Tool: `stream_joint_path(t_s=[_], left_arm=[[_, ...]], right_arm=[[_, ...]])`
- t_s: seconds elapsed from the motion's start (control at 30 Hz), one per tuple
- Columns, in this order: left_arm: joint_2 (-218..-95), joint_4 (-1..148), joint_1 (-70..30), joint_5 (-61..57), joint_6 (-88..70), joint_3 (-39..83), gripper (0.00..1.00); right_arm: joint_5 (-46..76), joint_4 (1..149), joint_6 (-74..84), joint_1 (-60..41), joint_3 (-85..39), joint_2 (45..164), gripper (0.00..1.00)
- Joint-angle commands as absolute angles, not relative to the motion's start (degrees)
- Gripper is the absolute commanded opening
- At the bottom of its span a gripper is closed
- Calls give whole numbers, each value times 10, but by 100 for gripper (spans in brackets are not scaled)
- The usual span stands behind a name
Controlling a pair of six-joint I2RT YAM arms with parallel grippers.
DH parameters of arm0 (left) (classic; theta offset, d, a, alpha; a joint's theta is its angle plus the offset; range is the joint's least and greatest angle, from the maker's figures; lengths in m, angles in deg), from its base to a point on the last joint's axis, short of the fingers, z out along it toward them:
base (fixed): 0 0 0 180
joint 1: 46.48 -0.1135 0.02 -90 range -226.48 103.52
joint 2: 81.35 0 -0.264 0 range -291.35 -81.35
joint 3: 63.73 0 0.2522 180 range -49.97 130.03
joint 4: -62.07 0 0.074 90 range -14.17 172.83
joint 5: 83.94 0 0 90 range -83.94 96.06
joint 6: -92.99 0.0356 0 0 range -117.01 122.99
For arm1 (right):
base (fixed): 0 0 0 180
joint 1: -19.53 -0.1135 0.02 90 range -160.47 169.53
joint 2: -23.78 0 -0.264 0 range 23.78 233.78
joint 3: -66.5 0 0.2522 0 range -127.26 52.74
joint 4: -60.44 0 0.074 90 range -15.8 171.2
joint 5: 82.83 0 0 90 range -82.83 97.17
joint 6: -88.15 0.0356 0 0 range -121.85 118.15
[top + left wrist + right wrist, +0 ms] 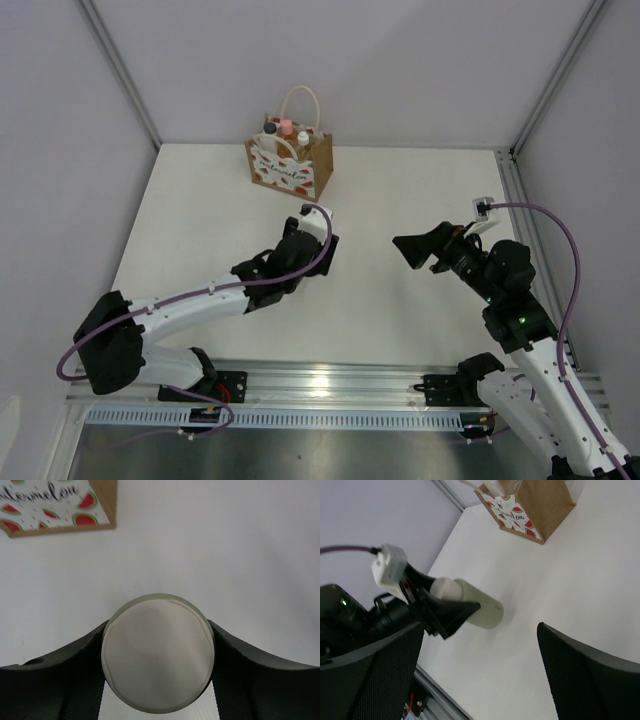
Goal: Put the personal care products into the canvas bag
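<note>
Top view: canvas bag (292, 170) stands upright at the far side of the desk (400, 200), mouth up, white handles (300, 88) looping over it. In it: a pink cap (286, 126), a white cap (303, 137), and a third pale container (269, 130) at the left, too small to name. So three look in, one to go. Left claw (316, 220) sits near the bag on its near side, its load hidden under the wrist here. Right claw (413, 250) is well apart to the right, jaws wide, nothing in them. Left wrist view: claw clamped on the olive-beige bottle (159, 660), cream cap facing the lens, fingers (250, 670) on either side. The bag's printed panel (50, 505) shows top left, so the bag is ahead and to the left. Right wrist view: bottle lies about level, held at the cap end, whether its base end is touching the desk or clear of it, cannot tell. The right claw's own pads are spread wide and empty. Step in hand, judged: carry the last bottle to the bag. To do it well, keep it lifted and go slow, since the cap-end grip could let the body swing. Tip it base-down, come in between the handles over whatever gap is free, and release low so the light bag is not tipped and the standing bottles are not knocked.
</note>
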State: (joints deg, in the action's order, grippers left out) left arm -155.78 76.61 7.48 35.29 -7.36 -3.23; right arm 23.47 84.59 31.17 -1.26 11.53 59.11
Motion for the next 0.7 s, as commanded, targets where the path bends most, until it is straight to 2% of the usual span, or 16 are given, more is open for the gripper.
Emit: stream_joint_path(t_s=[0.0, 0.37, 0.6, 0.67], left_arm=[[-1570, 679, 37, 380, -13, 87, 1], [-1711, 657, -67, 346, 84, 342, 0], [-1809, 604, -118, 313, 101, 449, 0], [-1840, 626, -135, 296, 93, 519, 0]], right_arm=[[255, 822, 321, -15, 114, 584, 99], [264, 823, 330, -16, 122, 553, 99], [266, 826, 330, -16, 125, 531, 99], [268, 829, 330, -16, 126, 527, 99]])
